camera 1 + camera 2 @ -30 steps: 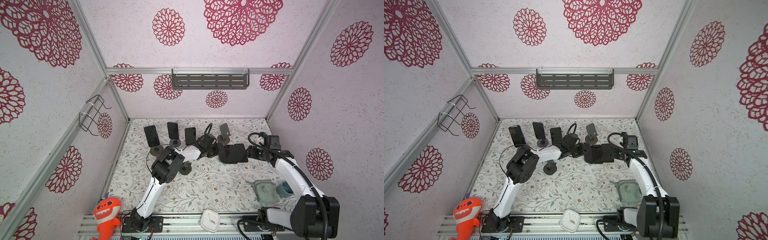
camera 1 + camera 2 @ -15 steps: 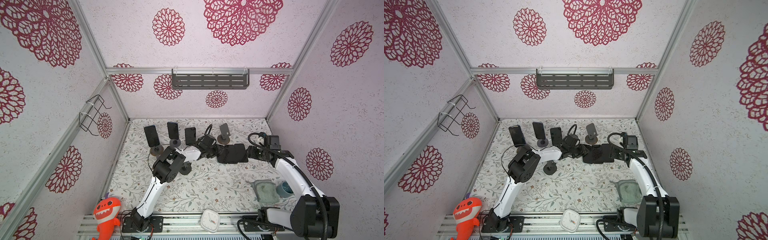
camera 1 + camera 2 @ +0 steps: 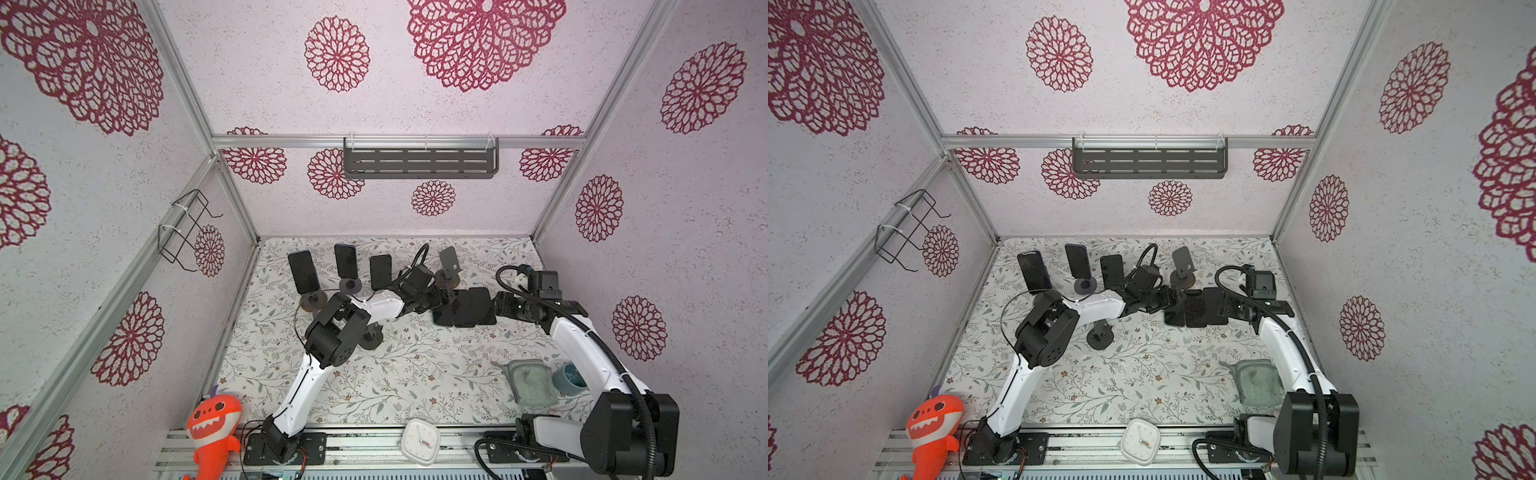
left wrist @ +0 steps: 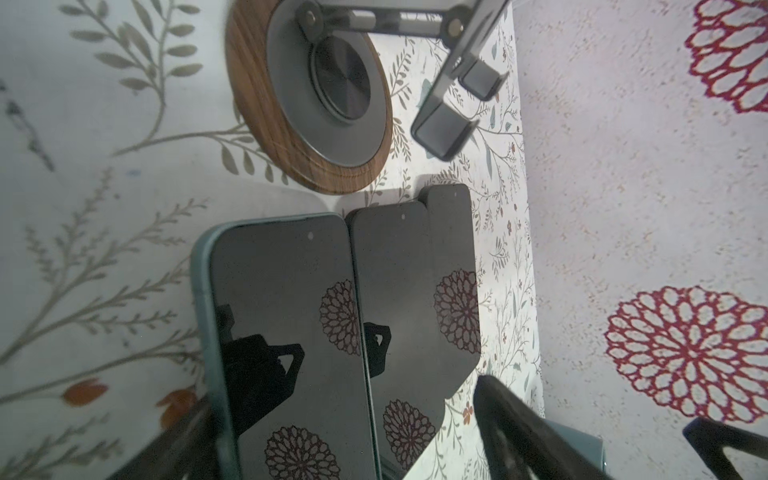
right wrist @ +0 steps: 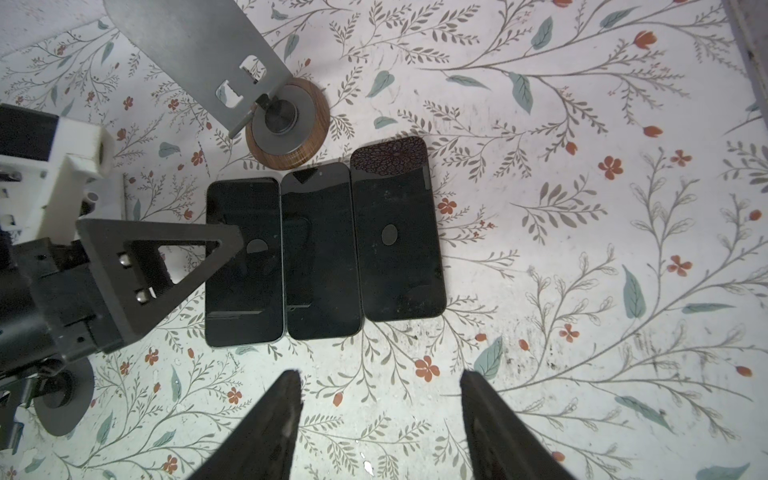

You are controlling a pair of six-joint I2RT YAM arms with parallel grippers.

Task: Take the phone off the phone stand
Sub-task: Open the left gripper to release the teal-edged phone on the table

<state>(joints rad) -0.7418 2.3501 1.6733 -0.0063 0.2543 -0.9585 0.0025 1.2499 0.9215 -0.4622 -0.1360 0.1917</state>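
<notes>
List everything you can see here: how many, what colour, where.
phones on stands: three, black, back left row
phones lying flat: three, black, side by side, mid-mat
empty stand: one, grey with wooden base, behind flat phones
dark stand: one, black, partly behind left arm
cloth: one, grey-green, front right
cup: one, blue, beside cloth
clock: one, white, front rail
shark toy: one, orange, front left
shelf: one, dark grey, back wall
wire rack: one, black, left wall
mat: one, floral white, floor
left gripper: one, black, open over the flat phone nearest its arm
right gripper: one, black, open, empty, by the flat phones
</notes>
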